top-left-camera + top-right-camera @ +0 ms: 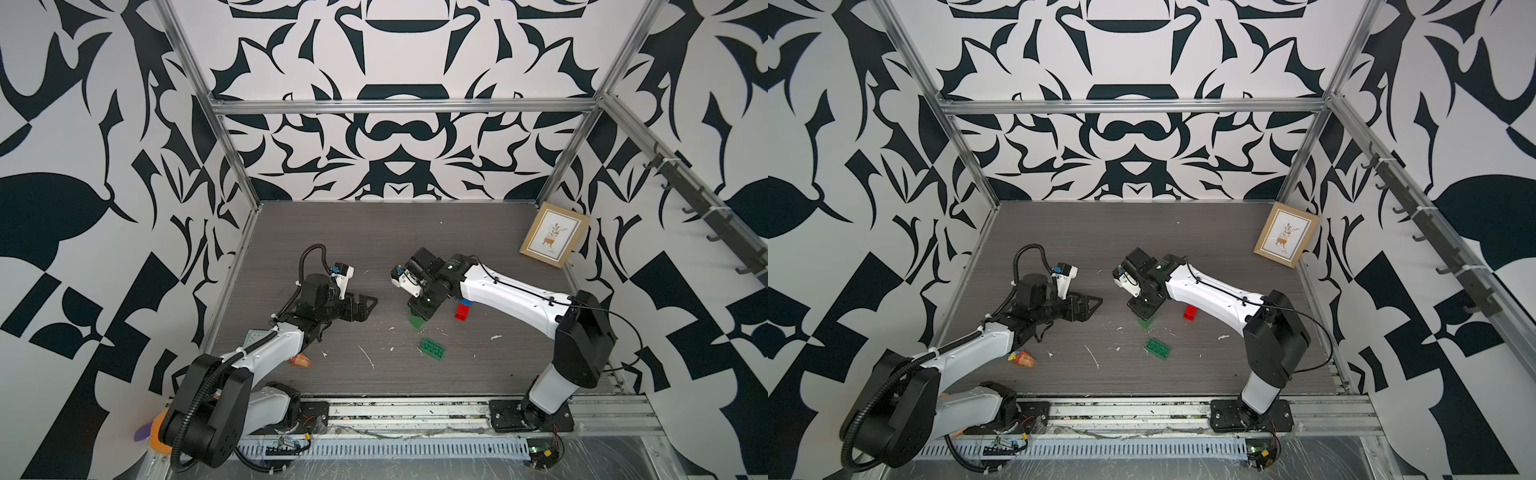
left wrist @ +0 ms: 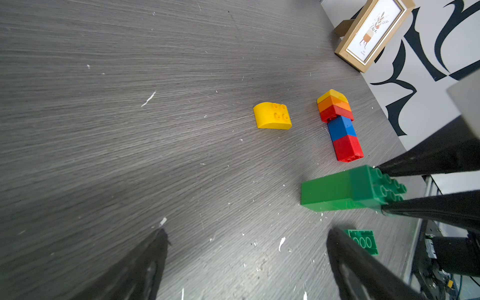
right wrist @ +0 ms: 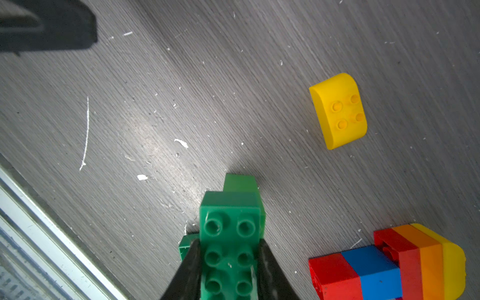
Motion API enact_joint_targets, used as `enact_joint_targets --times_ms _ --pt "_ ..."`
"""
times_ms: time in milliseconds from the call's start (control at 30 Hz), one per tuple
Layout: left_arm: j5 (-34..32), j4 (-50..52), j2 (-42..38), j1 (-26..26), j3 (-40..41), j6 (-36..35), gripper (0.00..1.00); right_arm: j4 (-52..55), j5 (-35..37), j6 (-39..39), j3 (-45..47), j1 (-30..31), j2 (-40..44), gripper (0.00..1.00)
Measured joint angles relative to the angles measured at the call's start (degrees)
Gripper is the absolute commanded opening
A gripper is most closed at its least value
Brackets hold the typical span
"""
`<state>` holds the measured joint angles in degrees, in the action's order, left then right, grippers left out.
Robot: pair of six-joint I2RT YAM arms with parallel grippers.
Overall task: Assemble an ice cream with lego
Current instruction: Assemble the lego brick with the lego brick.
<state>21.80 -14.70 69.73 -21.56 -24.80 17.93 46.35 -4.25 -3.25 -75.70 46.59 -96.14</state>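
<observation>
My right gripper (image 3: 228, 242) is shut on a tall stack of green lego (image 3: 230, 233), one finger on each long side; the stack stands on the table in both top views (image 1: 415, 321) (image 1: 1145, 321). Beside it a yellow, orange, red, blue and red column (image 3: 389, 262) (image 2: 339, 124) lies on its side. A loose yellow dome brick (image 3: 339, 110) (image 2: 272, 115) rests farther off, studs showing. A flat green piece (image 1: 432, 348) (image 2: 363, 241) lies nearer the front. My left gripper (image 2: 248, 231) (image 1: 368, 305) hangs open and empty to the left of the green stack.
A framed picture (image 1: 554, 233) leans at the back right wall. A crumpled orange-red wrapper (image 1: 301, 360) lies by my left arm. An orange plush toy (image 1: 158, 432) sits off the table's front left corner. White scraps dot the grey tabletop (image 1: 374, 249).
</observation>
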Motion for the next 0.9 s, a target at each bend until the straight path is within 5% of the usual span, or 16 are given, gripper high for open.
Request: enact_joint_targets --times_ms 500,900 --pt "-0.1 0.0 0.0 0.0 0.0 0.0 0.99 -0.3 0.9 -0.1 0.6 0.0 0.0 0.56" --pt "-0.2 0.0 0.0 0.0 0.0 0.0 0.99 -0.7 3.0 -0.2 0.9 0.0 3.0 0.55"
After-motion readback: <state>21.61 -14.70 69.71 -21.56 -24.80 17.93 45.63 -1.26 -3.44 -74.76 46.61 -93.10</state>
